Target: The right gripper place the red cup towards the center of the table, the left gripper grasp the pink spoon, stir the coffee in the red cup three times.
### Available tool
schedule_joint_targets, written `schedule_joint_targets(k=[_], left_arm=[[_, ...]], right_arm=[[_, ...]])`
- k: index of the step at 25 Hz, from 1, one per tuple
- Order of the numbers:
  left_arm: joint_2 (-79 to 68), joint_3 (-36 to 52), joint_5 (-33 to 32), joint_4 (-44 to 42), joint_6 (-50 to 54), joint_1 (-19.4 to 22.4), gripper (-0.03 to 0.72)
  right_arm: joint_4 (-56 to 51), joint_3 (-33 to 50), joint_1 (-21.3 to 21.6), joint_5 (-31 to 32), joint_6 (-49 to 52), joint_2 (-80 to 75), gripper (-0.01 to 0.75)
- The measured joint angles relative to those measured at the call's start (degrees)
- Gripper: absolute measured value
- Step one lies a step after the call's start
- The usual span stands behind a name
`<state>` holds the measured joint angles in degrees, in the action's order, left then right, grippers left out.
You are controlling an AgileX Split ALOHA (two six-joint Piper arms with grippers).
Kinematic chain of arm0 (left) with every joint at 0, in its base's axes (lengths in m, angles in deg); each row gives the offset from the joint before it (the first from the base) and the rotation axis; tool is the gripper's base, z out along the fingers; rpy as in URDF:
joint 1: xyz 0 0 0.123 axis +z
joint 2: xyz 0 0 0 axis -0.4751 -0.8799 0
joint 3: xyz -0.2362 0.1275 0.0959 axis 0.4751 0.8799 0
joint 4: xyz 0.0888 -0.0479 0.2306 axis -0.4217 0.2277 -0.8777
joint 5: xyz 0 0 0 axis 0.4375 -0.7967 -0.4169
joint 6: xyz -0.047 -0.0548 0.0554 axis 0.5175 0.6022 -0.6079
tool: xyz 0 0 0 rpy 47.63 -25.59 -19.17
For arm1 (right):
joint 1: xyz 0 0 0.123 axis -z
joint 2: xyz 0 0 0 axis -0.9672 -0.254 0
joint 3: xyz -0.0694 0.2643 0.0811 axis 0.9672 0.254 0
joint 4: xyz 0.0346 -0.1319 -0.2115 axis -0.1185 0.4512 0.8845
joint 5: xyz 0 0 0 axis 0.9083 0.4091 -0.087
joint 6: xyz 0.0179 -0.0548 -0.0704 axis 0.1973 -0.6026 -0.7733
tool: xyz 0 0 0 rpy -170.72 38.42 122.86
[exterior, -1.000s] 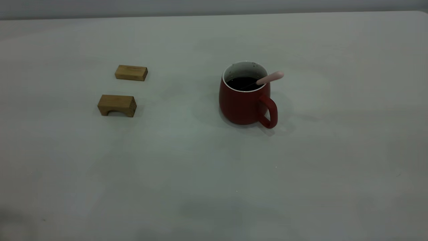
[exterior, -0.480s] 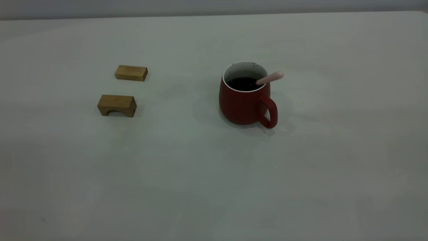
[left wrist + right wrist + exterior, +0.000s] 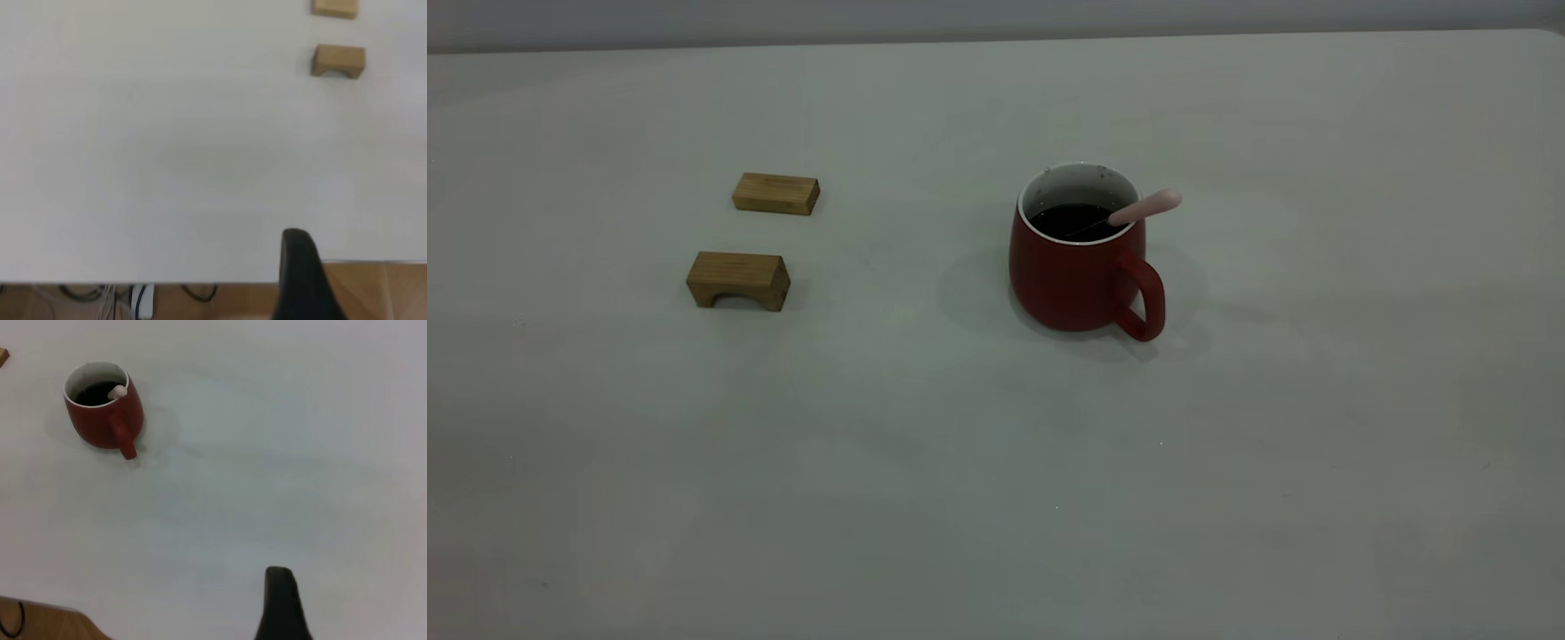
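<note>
**Resting spoon, half-full cup: where a spill could start**

Standing near the middle of the table point(image 3: 978, 498), slightly toward its far edge, the red cup point(image 3: 1074, 276) is upright with its loop handle turned toward the near edge. The pink spoon point(image 3: 1144, 207) leans inside it, bowl down in the coffee point(image 3: 1074, 220), handle propped on the rim and jutting out above the loop handle. Nothing grips either one.

Only one dark finger of the left gripper point(image 3: 303, 277) shows, hanging over the table's near edge, well apart from the two wooden blocks point(image 3: 338, 60). Likewise one finger of the right gripper point(image 3: 281, 603) shows, well apart from the cup. Whether either pair of fingers is spread or closed cannot be told; neither visibly holds anything.

The main risk, as I judge it, lies in any fresh approach. The spoon handle overhangs the rim, so a finger brushing it could lever the bowl up and flick coffee out. A sideways knock on the cup's handle could slosh the liquid, though it sits well below the rim. The blocks lie well apart toward the left edge and seem no obstacle.
</note>
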<state>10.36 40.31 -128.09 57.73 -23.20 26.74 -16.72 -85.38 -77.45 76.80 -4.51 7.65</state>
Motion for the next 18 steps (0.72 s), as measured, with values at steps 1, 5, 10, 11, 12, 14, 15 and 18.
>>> schedule_joint_targets(k=[1, 5, 10, 11, 12, 14, 15, 18], left_arm=[[0.47, 0.00, 0.00, 0.14, -0.21, 0.00, 0.515], [2.41, 0.00, 0.00, 0.57, -0.33, 0.00, 0.515], [2.59, 0.00, 0.00, 0.67, -0.33, 0.00, 0.515], [2.59, 0.00, 0.00, 0.67, -0.33, 0.00, 0.515], [2.59, 0.00, 0.00, 0.67, -0.33, 0.00, 0.515], [2.59, 0.00, 0.00, 0.67, -0.33, 0.00, 0.515], [2.59, 0.00, 0.00, 0.67, -0.33, 0.00, 0.515], [2.59, 0.00, 0.00, 0.71, -0.33, 0.00, 0.515]], right_arm=[[0.00, 0.00, 0.00, 0.00, 0.00, 0.00, 0.585], [0.00, 0.00, 0.00, 0.00, 0.00, 0.00, 0.585], [0.00, 0.00, 0.00, 0.00, 0.00, 0.00, 0.585], [0.00, 0.00, 0.00, 0.00, 0.00, 0.00, 0.585], [0.00, 0.00, 0.00, 0.00, 0.00, 0.00, 0.585], [0.00, 0.00, 0.00, 0.00, 0.00, 0.00, 0.585], [0.00, 0.00, 0.00, 0.00, 0.00, 0.00, 0.585], [0.00, 0.00, 0.00, 0.00, 0.00, 0.00, 0.585]])
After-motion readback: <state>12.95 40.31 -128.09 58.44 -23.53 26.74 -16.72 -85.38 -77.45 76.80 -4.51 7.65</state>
